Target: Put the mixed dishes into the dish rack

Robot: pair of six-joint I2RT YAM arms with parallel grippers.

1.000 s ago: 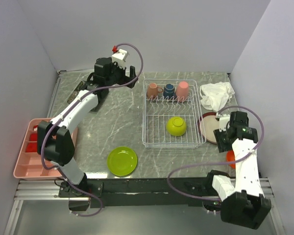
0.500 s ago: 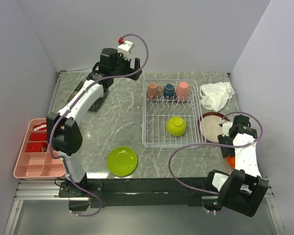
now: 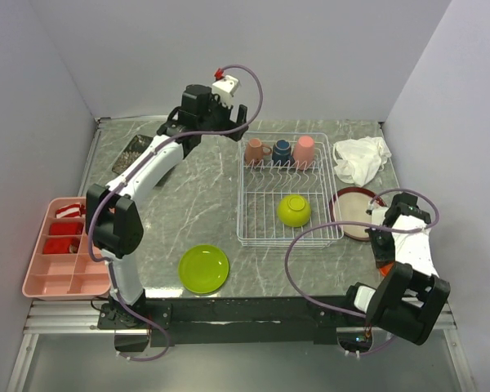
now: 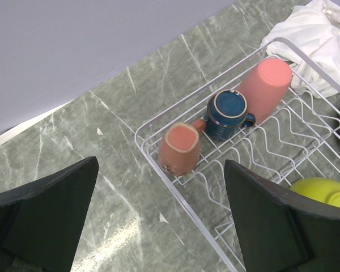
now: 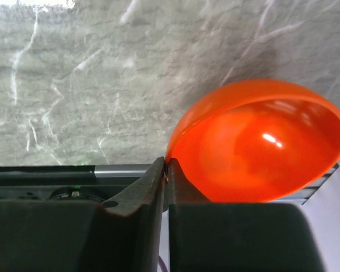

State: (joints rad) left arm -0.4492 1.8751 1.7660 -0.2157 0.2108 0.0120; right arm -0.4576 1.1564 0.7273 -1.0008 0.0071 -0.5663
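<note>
Cups (image 3: 282,150) crowd dish rack's (image 3: 260,222) far end, lime green bowl (image 3: 294,210) mid-rack

Left hand (image 4: 160,187) wide open above the worktop (image 4: 102,130), nothing between the fingers. Rack (image 4: 137,137) holds a salmon cup (image 4: 178,148), navy cup (image 4: 226,113) and pink cup (image 4: 264,85) in a row, upside down. Green bowl (image 4: 323,192) in the rack at lower right, white rag (image 4: 311,28) just past it.
</note>
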